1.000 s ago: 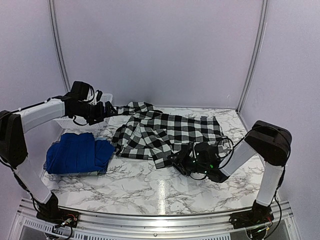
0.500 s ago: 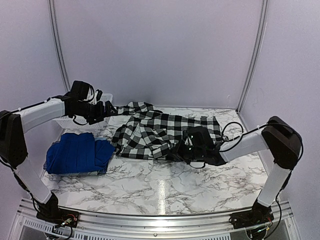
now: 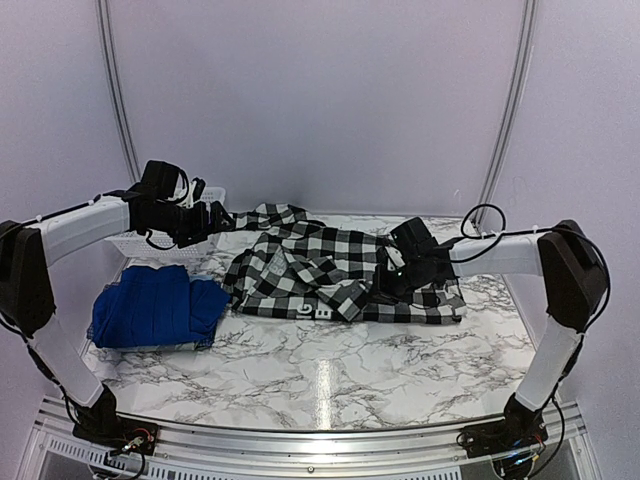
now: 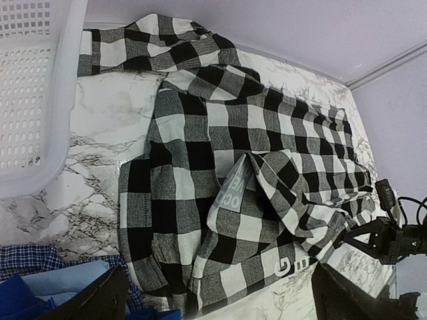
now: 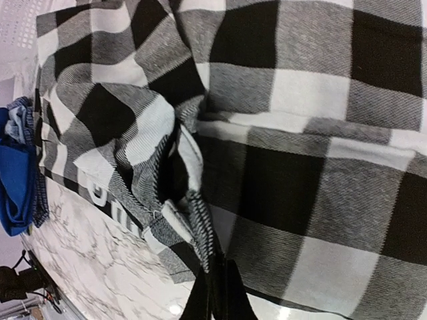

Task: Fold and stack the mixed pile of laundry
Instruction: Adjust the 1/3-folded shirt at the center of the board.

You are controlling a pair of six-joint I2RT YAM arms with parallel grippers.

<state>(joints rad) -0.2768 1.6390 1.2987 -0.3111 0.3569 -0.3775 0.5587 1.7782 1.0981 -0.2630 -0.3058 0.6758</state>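
Observation:
The black-and-white buffalo-check flannel shirt lies crumpled across the middle of the marble table. My right gripper is low over its right half, shut on a bunched hem edge; the right wrist view shows the gripper pinching that fold of shirt. My left gripper hovers open above the shirt's far-left sleeve. In the left wrist view its fingers frame the shirt from above. A royal-blue shirt lies folded at the left, on a pale blue T-shirt and a small-checked navy cloth.
A white lattice basket stands at the back left under the left arm, its wall close beside the shirt's sleeve. Bare marble runs along the front. Purple walls enclose the back and both sides.
My right gripper shut on the shirt's front hem and carried it back and to the right. The left arm stayed still.

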